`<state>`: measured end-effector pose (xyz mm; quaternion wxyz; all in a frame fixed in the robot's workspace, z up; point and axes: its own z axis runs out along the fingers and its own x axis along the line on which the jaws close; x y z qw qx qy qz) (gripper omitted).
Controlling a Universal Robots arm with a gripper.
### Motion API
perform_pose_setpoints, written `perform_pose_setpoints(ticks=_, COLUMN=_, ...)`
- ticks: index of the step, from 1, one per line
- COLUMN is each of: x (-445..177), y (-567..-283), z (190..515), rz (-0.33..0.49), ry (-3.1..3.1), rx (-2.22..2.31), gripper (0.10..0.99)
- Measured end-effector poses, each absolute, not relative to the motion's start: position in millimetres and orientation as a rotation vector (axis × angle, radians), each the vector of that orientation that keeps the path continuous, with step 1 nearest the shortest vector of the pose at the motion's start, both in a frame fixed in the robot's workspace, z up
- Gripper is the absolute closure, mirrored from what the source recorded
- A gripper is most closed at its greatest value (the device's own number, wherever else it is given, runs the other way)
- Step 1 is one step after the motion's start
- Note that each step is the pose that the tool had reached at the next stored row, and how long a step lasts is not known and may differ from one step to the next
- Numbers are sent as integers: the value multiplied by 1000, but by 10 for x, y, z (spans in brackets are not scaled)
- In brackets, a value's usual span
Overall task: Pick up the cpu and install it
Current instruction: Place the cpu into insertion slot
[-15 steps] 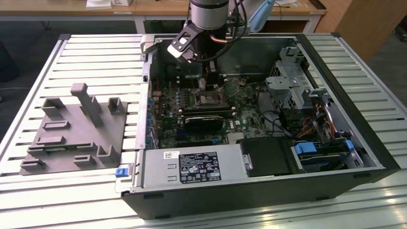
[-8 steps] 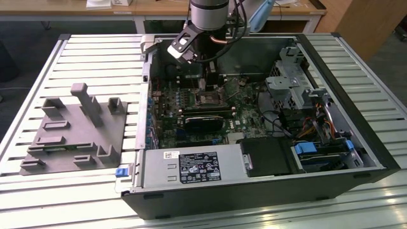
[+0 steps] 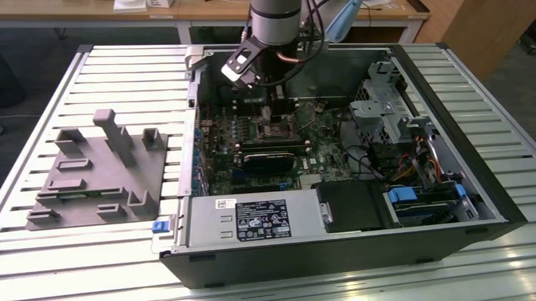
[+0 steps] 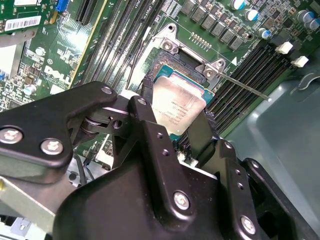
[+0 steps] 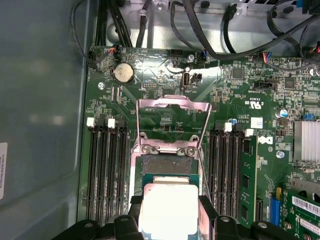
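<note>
The gripper point(image 4: 172, 117) is holding the cpu point(image 4: 182, 100) flat, fingers point(image 4: 150, 130) clamped on its opposite edges, squarely over the open socket point(image 5: 166, 164) (retention frame point(image 5: 170, 120) is standing raised), evidently for level seating.

Wooden desk point(image 3: 219, 10) behind slatted table point(image 3: 125, 70)
</note>
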<state>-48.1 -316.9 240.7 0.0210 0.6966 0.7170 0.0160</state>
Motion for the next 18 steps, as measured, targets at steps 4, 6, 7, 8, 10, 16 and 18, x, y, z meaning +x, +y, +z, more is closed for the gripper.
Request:
perform_pose_setpoints(ticks=4, x=-458, y=-3169, z=2384, rz=49, ry=2223, rx=2160, gripper=561)
perform_pose_setpoints(ticks=6, x=-454, y=-3169, z=2371, rz=49, ry=2223, rx=2160, gripper=561)
perform_pose_setpoints(ticks=7, x=-453, y=-3169, z=2364, rz=50, ry=2223, rx=2160, gripper=561)
perform_pose_setpoints(ticks=8, x=-452, y=-3169, z=2358, rz=50, ry=2223, rx=2160, gripper=561)
perform_pose_setpoints(ticks=10, x=-451, y=-3169, z=2344, rz=50, ry=2222, rx=2159, gripper=561)
perform_pose_setpoints(ticks=16, x=-451, y=-3169, z=2270, rz=47, ry=2220, rx=2157, gripper=561)
perform_pose_setpoints(ticks=18, x=-451, y=-3169, z=2235, rz=46, ry=2220, rx=2156, gripper=561)
